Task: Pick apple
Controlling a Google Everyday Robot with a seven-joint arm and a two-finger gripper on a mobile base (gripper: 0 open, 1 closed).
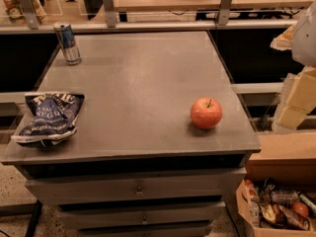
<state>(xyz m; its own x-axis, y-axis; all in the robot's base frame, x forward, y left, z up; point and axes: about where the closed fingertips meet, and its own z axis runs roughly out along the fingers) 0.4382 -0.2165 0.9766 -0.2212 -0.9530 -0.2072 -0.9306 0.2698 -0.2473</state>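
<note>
The apple (206, 113) is round and red-orange with a short dark stem. It sits upright on the grey cabinet top (143, 78), near the front right corner. My gripper (295, 102) shows as pale cream blocks at the right edge of the view. It hangs beyond the cabinet's right side, well to the right of the apple and not touching it. Nothing is seen held in it.
A dark blue chip bag (48, 117) lies at the front left edge. A slim drink can (67, 42) stands at the back left. A cardboard box of snack packets (279, 209) sits on the floor at lower right. Drawers (138, 189) face front. A railing (158, 26) runs behind.
</note>
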